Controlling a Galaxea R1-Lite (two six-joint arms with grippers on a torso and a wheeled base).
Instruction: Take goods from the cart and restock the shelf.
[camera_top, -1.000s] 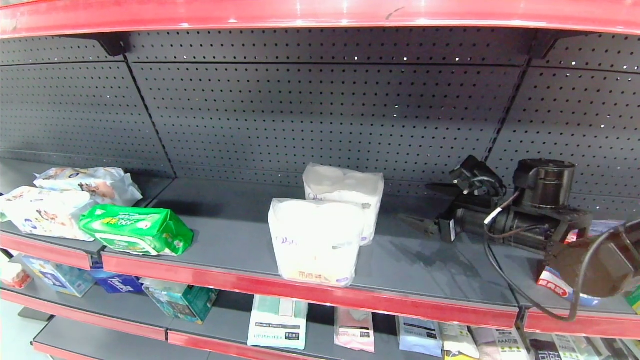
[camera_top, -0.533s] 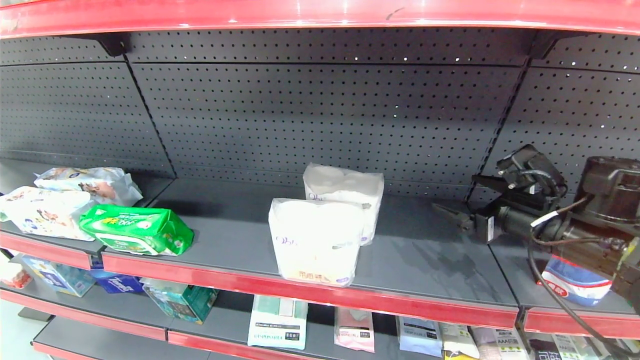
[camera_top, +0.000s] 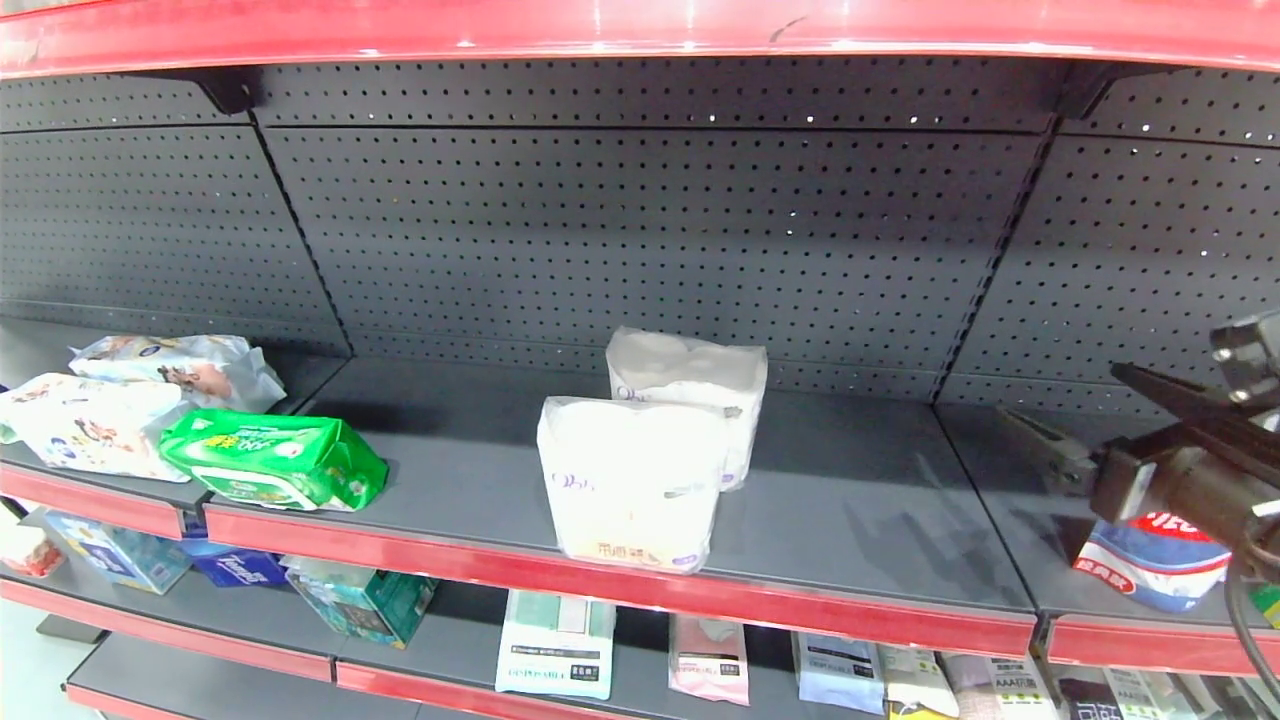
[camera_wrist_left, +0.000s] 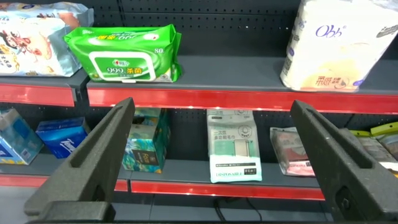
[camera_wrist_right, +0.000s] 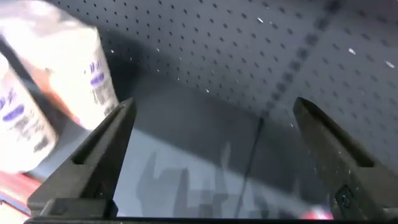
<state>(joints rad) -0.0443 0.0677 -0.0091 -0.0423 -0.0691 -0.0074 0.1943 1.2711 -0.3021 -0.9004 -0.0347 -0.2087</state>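
The shelf, grey with a red front edge, was only partly filled in its middle bay. During the last second the right tool was drawn back along this shelf, from a place near the rear white pack to the far right side, above the right bay. Its jaws were spread wide and nothing was held between them. From this it was judged that a placement had been finished and that the arm was being returned for the next goods from the cart. Nothing on the shelf was shifted in that time. The front white pack was stood upright near the red edge, with its long axis vertical and its printed face turned to the aisle. The rear white pack was stood the same way, just behind it and a little to the right; whether the two were touching could not be told. The green pack was laid flat at the left end of the bay, its long axis roughly along the shelf front. A small blue and white bag, uncovered more by the withdrawn arm, was lying in the right bay near the front. The left tool was also spread wide and empty, held before the lower shelf levels.
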